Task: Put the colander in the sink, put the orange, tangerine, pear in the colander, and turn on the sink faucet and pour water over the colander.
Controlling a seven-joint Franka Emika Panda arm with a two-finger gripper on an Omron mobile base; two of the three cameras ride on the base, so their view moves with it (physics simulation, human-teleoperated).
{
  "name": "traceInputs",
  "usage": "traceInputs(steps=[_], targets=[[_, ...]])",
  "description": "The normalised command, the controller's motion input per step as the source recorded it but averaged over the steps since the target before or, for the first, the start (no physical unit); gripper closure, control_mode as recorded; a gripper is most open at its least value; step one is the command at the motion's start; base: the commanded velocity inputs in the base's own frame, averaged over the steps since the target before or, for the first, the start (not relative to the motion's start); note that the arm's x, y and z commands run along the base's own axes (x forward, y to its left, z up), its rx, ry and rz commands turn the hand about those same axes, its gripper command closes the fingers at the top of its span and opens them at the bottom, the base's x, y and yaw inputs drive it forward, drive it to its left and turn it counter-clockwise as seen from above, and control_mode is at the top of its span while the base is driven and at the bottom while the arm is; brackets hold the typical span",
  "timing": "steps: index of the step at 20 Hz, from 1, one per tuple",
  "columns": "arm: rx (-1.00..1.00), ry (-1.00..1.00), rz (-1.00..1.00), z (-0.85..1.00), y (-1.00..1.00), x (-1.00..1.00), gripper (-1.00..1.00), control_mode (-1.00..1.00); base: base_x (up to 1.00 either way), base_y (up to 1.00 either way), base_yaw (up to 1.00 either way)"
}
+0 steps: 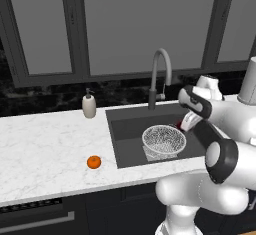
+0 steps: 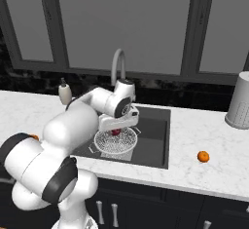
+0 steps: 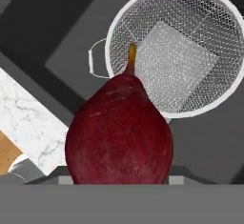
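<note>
Colander [image 1: 164,139]: sits inside the sink, on the basin floor over the lighter square, nearer the front wall than the back; upright, mesh bowl with nothing lying in it.
Sink [image 1: 125,134]: dark basin set into the white marble counter [image 1: 45,149].
Pear [image 3: 119,132]: dark red, stem pointing toward the colander in the hand view; held above the sink, just past the colander's rim on its right side as the left base view shows it. In the right base view a red patch [image 2: 115,132] shows at the colander's far rim under the hand.
Gripper [image 2: 119,125]: pinching the pear between its fingers; the fingertips themselves are hidden behind the fruit in the hand view, so the grip seems firm but the contact points cannot be seen.
Faucet [image 1: 159,76]: grey gooseneck behind the sink, spout arching over the back of the basin; no water visible.
Orange fruit, left [image 1: 94,162]: on the counter left of the sink, near the front edge.
Orange fruit, right [image 2: 203,156]: on the counter right of the sink.
Soap bottle [image 1: 89,105]: left of the faucet, behind the sink's left corner.
</note>
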Motion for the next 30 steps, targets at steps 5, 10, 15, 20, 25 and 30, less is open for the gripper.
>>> traceInputs(steps=[5, 10, 15, 20, 25, 30], targets=[[-0.05, 0.0, 0.02, -0.53, 0.0, 0.0, 1.0, -1.0, 0.0, 0.0, 0.0], [-0.04, 0.0, 0.01, -0.55, 0.01, 0.02, 1.0, -1.0, 0.0, 0.0, 0.0], [-0.01, 0.0, 0.0, -0.33, 0.02, 0.19, 1.0, -1.0, 0.0, 0.0, 0.0], [-0.01, 0.0, 0.0, -0.35, 0.02, 0.2, 1.0, -1.0, 0.0, 0.0, 0.0], [-0.02, 0.03, 0.0, -0.37, 0.05, 0.28, 1.0, -1.0, 0.0, 0.0, 0.0], [0.0, 0.01, 0.0, -0.24, 0.03, 0.2, 1.0, -1.0, 0.0, 0.0, 0.0]])
